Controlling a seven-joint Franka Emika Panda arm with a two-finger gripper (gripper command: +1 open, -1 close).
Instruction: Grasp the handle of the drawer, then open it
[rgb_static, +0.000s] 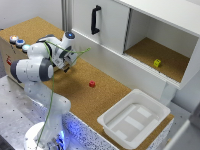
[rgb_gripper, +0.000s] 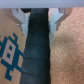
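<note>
The black bar handle (rgb_static: 95, 20) stands upright on a white front panel (rgb_static: 107, 22) of the cabinet at the back. The panel looks shut. My gripper (rgb_static: 69, 63) hangs low over the cork table near the exterior view's left, well away from the handle and below it. In the wrist view my gripper (rgb_gripper: 39, 17) is open, with white fingertips (rgb_gripper: 20, 19) on either side of a dark band (rgb_gripper: 37, 55). I cannot tell what the band is. The handle does not show in the wrist view.
A red cube (rgb_static: 92, 84) lies on the cork table (rgb_static: 85, 100). A white tub (rgb_static: 134, 117) stands at the front right. A yellow cube (rgb_static: 157, 63) sits in the open cabinet compartment. A box with buttons (rgb_static: 17, 41) is at the far left. A blue pixel figure (rgb_gripper: 9, 52) shows in the wrist view.
</note>
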